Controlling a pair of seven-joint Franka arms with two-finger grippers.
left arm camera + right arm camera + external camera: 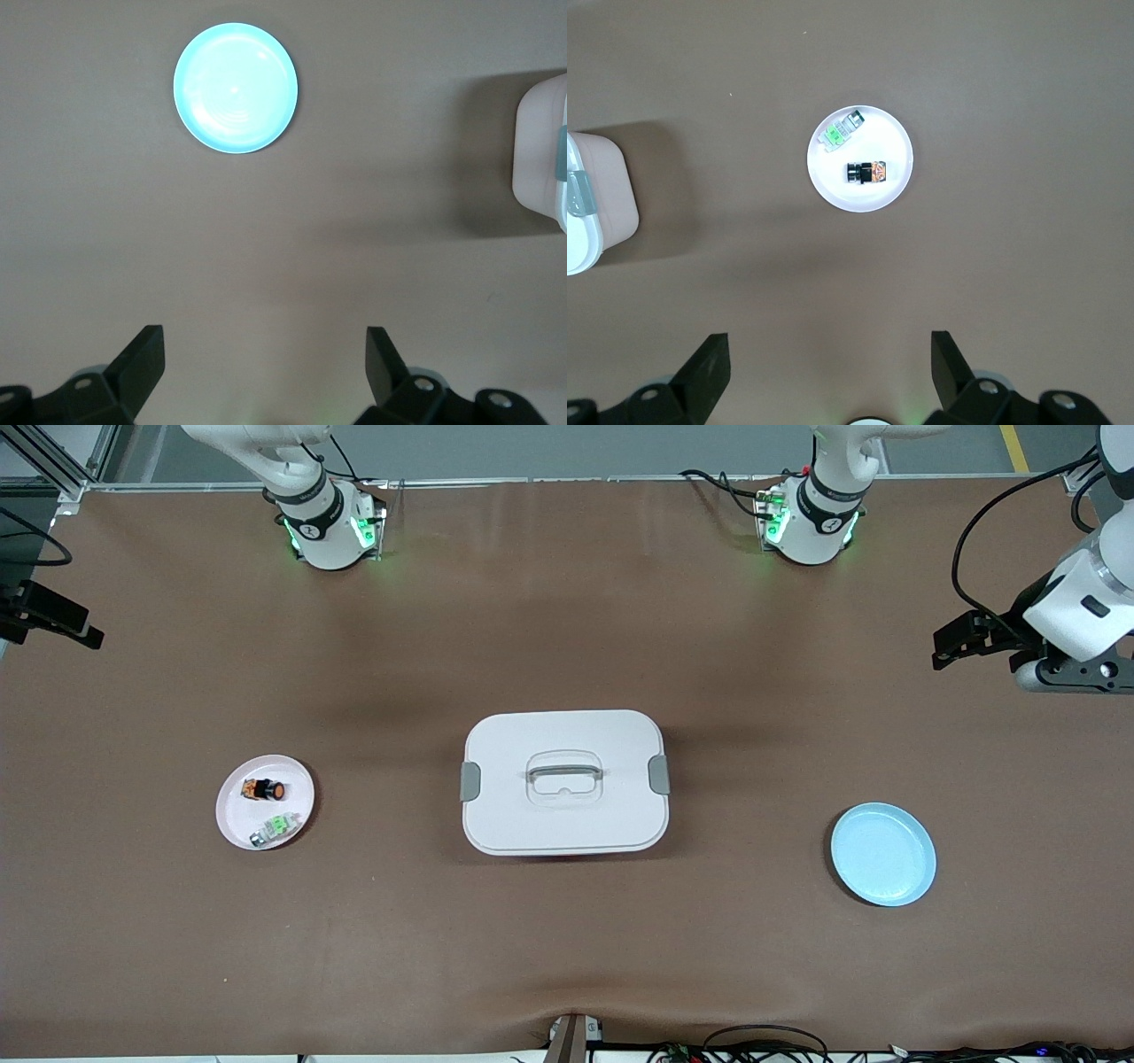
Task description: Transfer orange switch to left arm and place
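Note:
The orange switch [264, 788] lies on its side on a pink plate [232, 815] toward the right arm's end of the table, and also shows in the right wrist view [866, 171]. The white box [564, 815] with grey latches stands at mid-table. My right gripper [830, 341] is open and empty, high over the table beside the pink plate [859, 197]; it shows at the front view's edge [62, 622]. My left gripper [263, 341] is open and empty, high over the table at the left arm's end [948, 646].
A green-and-silver switch [273, 830] lies on the pink plate, nearer the front camera than the orange switch. An empty blue plate [883, 855] sits toward the left arm's end. The box's ends show in both wrist views [540, 150] [594, 212]. Cables run along the table's front edge.

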